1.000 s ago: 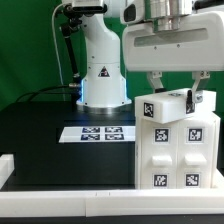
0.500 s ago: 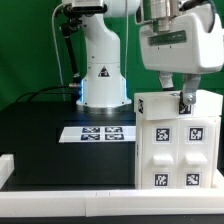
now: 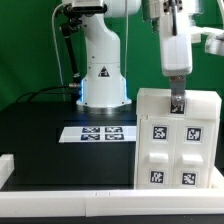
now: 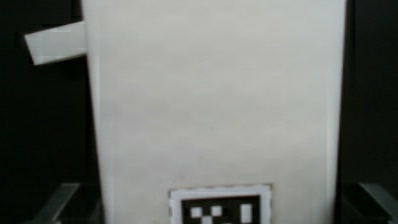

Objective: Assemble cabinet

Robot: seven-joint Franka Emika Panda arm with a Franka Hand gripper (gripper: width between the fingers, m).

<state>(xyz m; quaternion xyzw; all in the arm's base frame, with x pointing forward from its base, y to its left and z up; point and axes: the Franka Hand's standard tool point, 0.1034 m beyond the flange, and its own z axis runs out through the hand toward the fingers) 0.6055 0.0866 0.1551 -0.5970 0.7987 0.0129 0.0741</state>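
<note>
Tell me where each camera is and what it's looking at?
Exterior view: off the arm, faces the black table, marker board, cabinet; shows the arm's base and the gripper atop the cabinet.
Wrist view: rides the wrist, looks close onto the cabinet; dark fingertips show at the edges.
Shared: the tagged white cabinet.

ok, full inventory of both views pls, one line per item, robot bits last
cabinet: 1, white, square black-and-white tags on its front, standing on the table at the exterior view's right; fills the wrist view
marker board: 1, white with black tags, flat on the table in front of the arm's base
table: 1, black top
white rail: 1, along the table's near edge
green backdrop: 1, behind the scene
arm base: 1, white, behind the marker board
gripper: 1, at the cabinet's top edge; open or shut not clear
</note>
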